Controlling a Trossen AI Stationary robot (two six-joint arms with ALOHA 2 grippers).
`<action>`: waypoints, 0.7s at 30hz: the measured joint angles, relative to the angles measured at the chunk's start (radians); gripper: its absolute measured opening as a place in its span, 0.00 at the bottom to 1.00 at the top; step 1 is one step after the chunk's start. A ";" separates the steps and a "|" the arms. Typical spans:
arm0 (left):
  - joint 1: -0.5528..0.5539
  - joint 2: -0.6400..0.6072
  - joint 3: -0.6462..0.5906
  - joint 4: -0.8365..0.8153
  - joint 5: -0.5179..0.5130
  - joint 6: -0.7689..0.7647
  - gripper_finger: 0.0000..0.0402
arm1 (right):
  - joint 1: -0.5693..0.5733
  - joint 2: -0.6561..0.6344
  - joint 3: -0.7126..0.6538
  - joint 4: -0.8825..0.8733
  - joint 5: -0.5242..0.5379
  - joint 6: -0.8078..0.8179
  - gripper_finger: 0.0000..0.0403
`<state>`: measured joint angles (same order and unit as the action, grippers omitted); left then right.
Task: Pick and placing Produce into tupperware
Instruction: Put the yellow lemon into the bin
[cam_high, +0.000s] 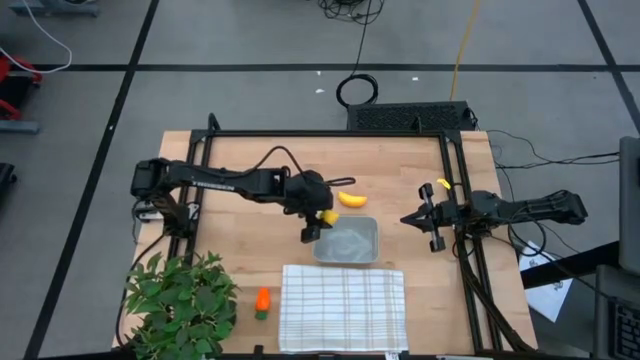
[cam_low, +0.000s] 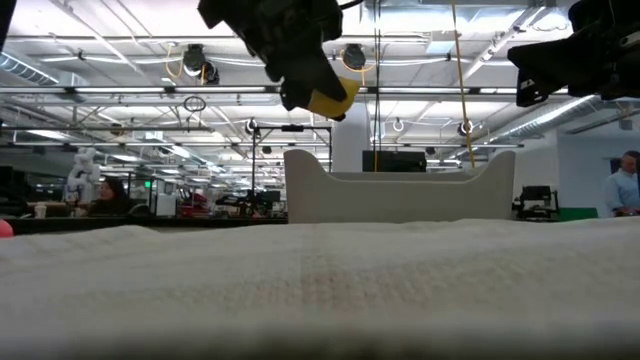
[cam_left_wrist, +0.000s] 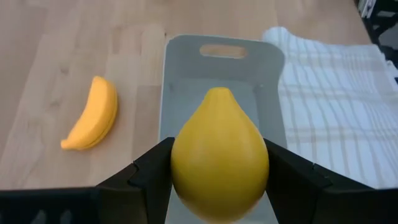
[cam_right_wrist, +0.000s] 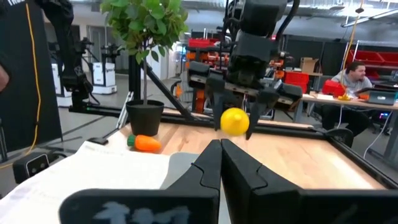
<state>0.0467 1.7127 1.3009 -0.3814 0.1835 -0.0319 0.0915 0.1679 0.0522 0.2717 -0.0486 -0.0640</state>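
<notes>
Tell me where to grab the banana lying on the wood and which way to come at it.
Grip the banana across its thick middle, coming straight down from above. It lies flat on the bare table beside the tupperware, with clear wood on both long sides, so the fingers should probably straddle the curve at its widest part. The left gripper holds the lemon above the tupperware; the right gripper, shut, waits nearer.

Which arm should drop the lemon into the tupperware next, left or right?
Left. The left gripper holds the lemon right at the edge of the tupperware. The right gripper waits empty and shut off to the side.
</notes>
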 joint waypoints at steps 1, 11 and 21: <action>0.000 0.006 0.005 0.000 0.000 0.003 0.53 | 0.000 0.001 0.000 0.000 0.000 0.000 0.00; -0.003 0.145 0.193 -0.047 -0.001 0.087 0.53 | 0.000 0.000 0.000 0.000 0.000 0.000 0.00; -0.059 0.278 0.280 -0.064 -0.067 0.260 0.53 | 0.000 0.000 0.000 -0.013 0.000 0.000 0.00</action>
<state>-0.0127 1.9907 1.5808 -0.4457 0.1163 0.2279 0.0915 0.1680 0.0525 0.2587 -0.0490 -0.0639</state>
